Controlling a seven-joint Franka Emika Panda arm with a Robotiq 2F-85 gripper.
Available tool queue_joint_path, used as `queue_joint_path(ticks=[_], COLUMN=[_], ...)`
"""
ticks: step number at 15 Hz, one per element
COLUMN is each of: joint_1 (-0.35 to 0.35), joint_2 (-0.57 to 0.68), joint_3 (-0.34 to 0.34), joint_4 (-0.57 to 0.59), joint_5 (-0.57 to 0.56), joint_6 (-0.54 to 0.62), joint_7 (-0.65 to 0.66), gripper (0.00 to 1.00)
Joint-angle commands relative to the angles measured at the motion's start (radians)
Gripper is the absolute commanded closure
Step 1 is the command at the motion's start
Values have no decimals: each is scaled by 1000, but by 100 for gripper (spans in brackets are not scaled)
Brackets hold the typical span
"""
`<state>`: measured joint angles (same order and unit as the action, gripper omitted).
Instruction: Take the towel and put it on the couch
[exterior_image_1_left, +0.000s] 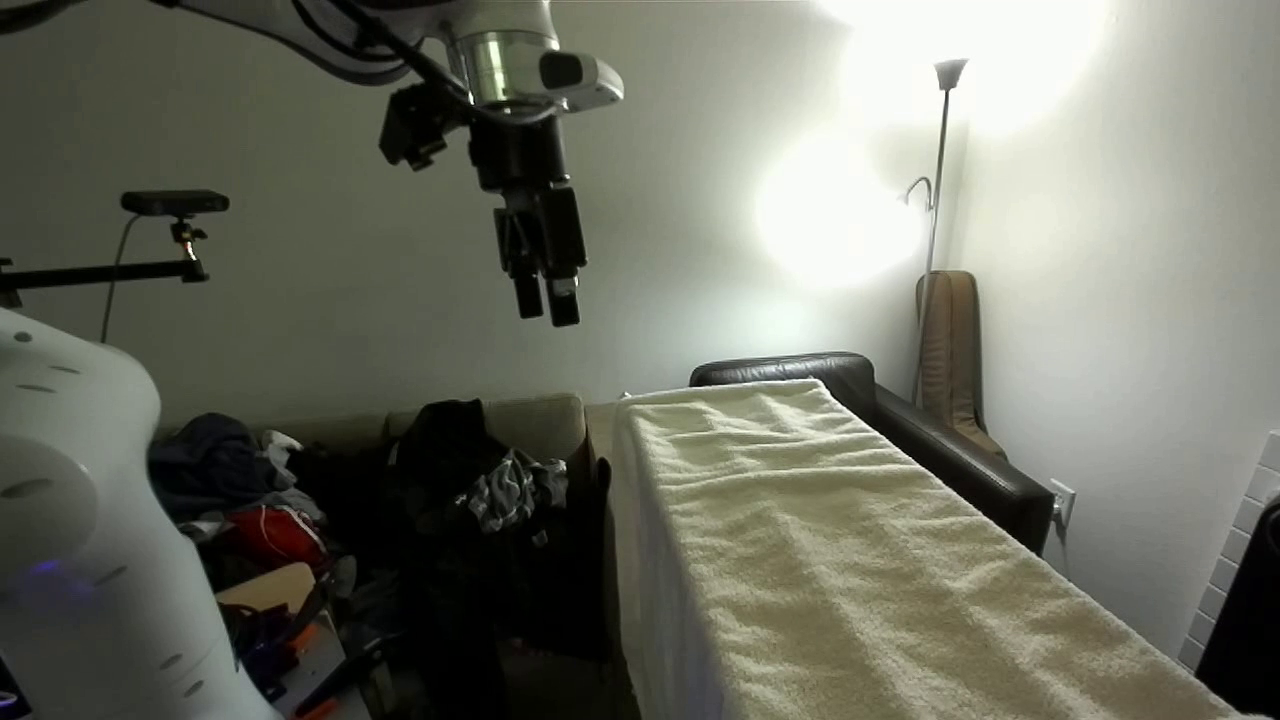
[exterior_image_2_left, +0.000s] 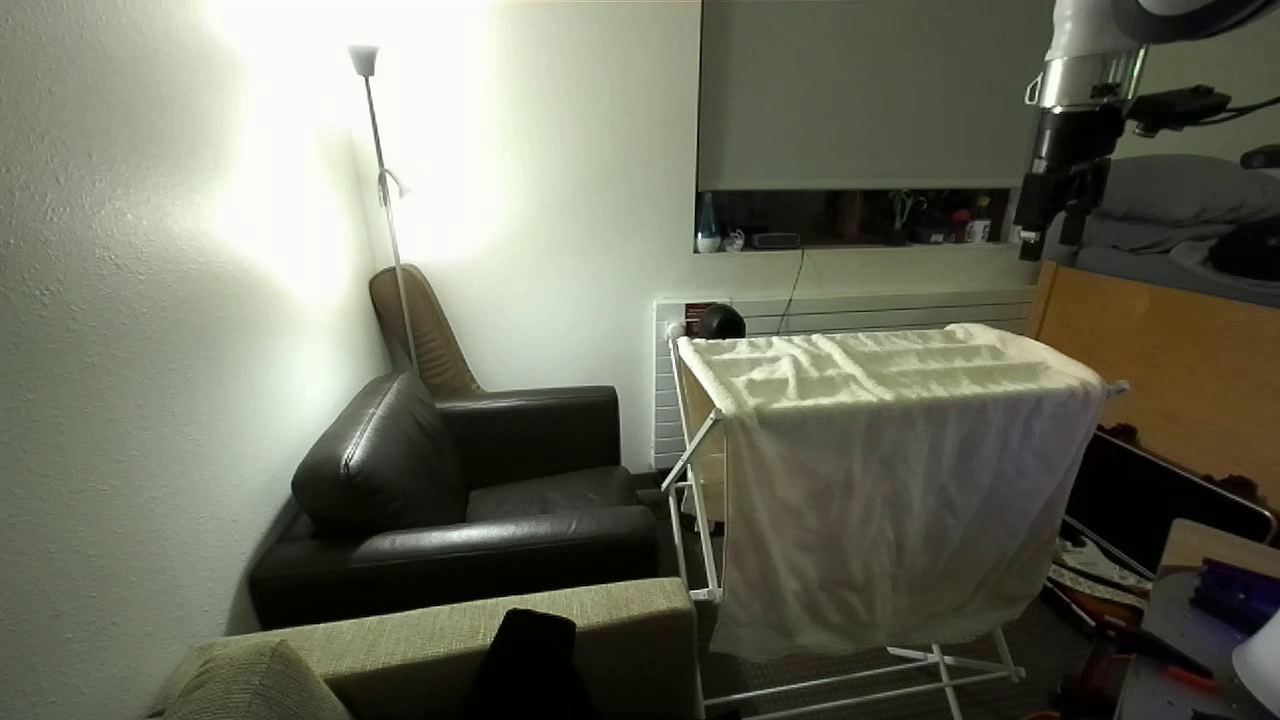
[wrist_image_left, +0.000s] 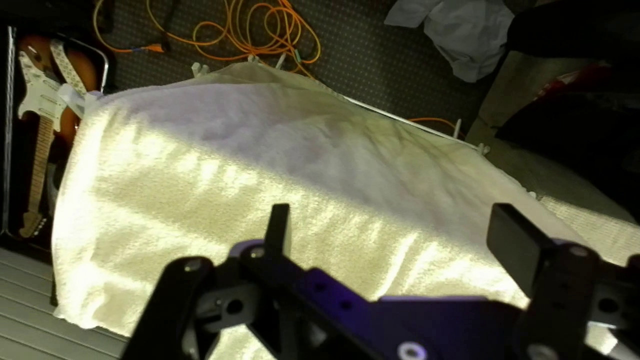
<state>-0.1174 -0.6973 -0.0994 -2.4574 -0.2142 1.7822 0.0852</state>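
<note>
In an exterior view, find one towel (exterior_image_2_left: 890, 510) draped over one drying rack (exterior_image_2_left: 707, 595), spread across the top and hanging well down past the long near edge. Should handle as soft, limp and fairly light for such breadth, with a grippy nap, hardly fragile; may drag on the drying rack when pulled. Count one leather armchair (exterior_image_2_left: 470, 545) and one fabric couch (exterior_image_2_left: 420, 632); hard to tell at which to aim.

In an exterior view, see one gripper (exterior_image_1_left: 547, 305) pointing downward, well above and apart from the towel. Best to pinch a raised ridge near the drying rack's far short edge rather than a flat stretch, then lift high to free the hanging side. Count one heap of clothes (exterior_image_1_left: 430, 490) on the fabric couch, one floor lamp (exterior_image_1_left: 949, 74) and one brown case (exterior_image_1_left: 948, 350).

In the wrist view, note two pads (wrist_image_left: 512, 250) standing wide apart, gripping nothing, with the towel's lit top and shaded long side below. Count one electric guitar (wrist_image_left: 44, 100) beyond a corner of the drying rack and one tangle of orange cord (wrist_image_left: 272, 50).
</note>
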Motion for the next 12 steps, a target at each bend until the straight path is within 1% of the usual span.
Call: queue_joint_path(ticks=[1,6,7,8,12], joint_1=[-45,-82,-85,-84,-89], joint_2=[6,60,75,38,67], joint_3=[-33,-75,-72,-69,-70], joint_4=[-14,13,20,4,14], joint_5=[-37,-5,0,-5,-5], joint_6=[47,124,128,107,117], joint_7=[-22,9,14,-7,-5], gripper=[0,0,0,0,0])
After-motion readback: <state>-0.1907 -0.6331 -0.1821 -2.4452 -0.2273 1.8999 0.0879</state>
